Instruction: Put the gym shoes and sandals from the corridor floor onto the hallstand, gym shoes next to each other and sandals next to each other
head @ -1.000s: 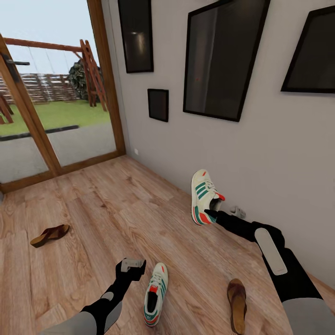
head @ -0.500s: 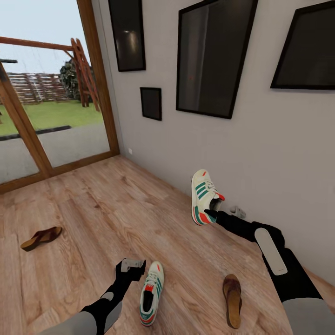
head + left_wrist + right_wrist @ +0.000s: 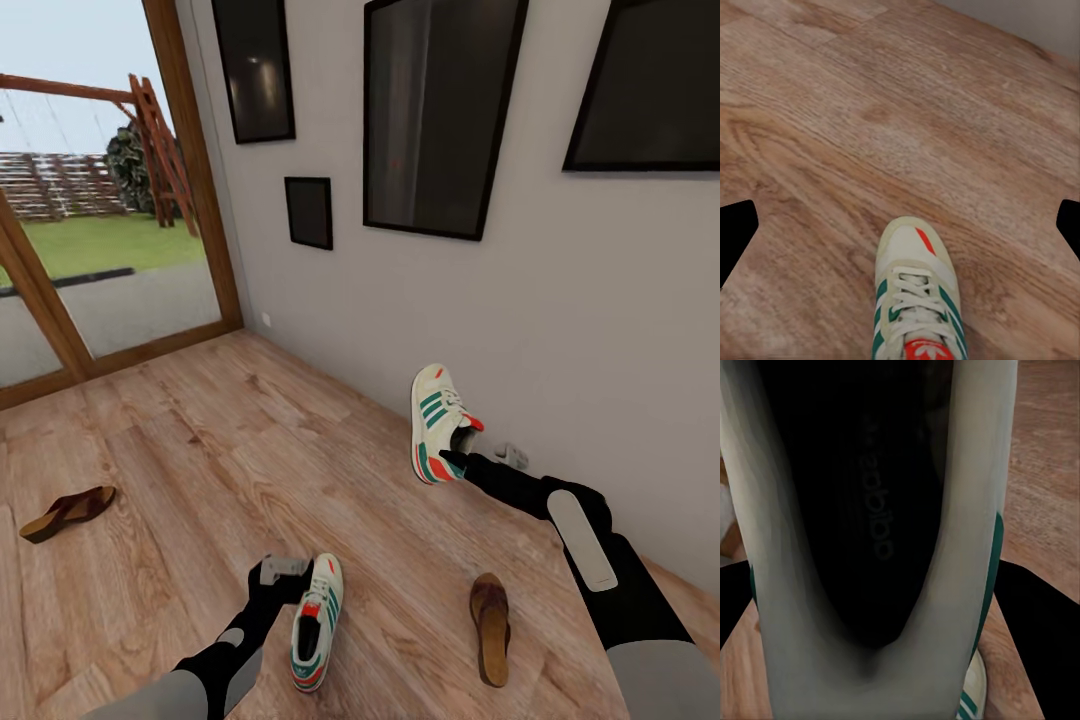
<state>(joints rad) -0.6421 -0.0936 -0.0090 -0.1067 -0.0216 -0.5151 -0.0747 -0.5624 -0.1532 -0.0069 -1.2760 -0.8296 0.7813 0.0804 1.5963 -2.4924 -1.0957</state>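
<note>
At centre right, the right gripper [image 3: 458, 452] grips by its heel a cream gym shoe [image 3: 435, 418] with green stripes and red-orange patches, while its twin [image 3: 312, 625] lies on the wood floor [image 3: 200, 450] at lower centre, beside the wide-open left gripper [image 3: 283, 570].

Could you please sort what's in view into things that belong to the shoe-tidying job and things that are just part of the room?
For the job:
- held gym shoe, in right gripper
- gym shoe on floor
- near sandal
- far sandal
- corridor floor

Just there:
- wall frames
- glass door
</note>
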